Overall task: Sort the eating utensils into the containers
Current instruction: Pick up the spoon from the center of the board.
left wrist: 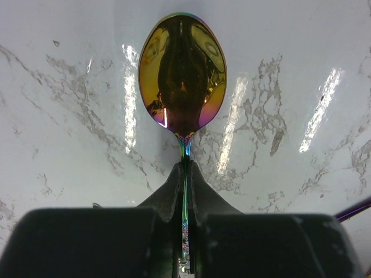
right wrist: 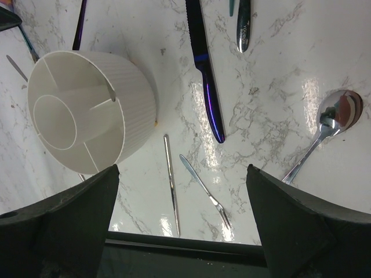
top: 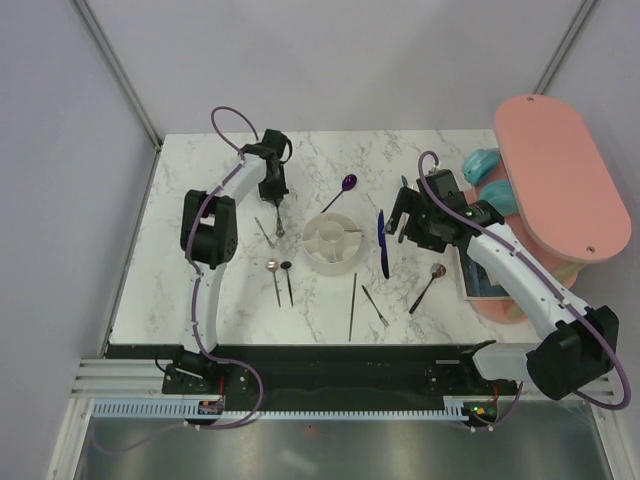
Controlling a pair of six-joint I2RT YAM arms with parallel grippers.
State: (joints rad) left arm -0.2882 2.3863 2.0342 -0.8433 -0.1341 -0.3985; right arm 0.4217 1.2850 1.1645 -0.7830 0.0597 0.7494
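We see a white marble table point(top: 330, 150) inside a grey-walled booth, with a pink board point(top: 565, 170) at its right edge. The holder point(top: 333, 264) stands upright near the middle of the table. The left pincer point(left wrist: 185, 174) is down toward the far left corner, pressed together on the thin handle of a gold spoon point(left wrist: 182, 75). The spoon's bowl faces up, just above or on the marble; we cannot tell which. The right pincer point(right wrist: 181, 174) hangs spread wide and holding nothing, right of the holder. A dark blue knife point(right wrist: 206, 75) lies on the table just beside the holder's right side. A silver spoon point(right wrist: 336, 116) lies further toward the right edge. A stick point(right wrist: 171, 185) and a small fork point(right wrist: 203, 188) lie side by side toward the near edge. A purple spoon point(top: 344, 187) lies on the far side of the holder, and two small spoons point(top: 280, 275) lie toward the left edge.
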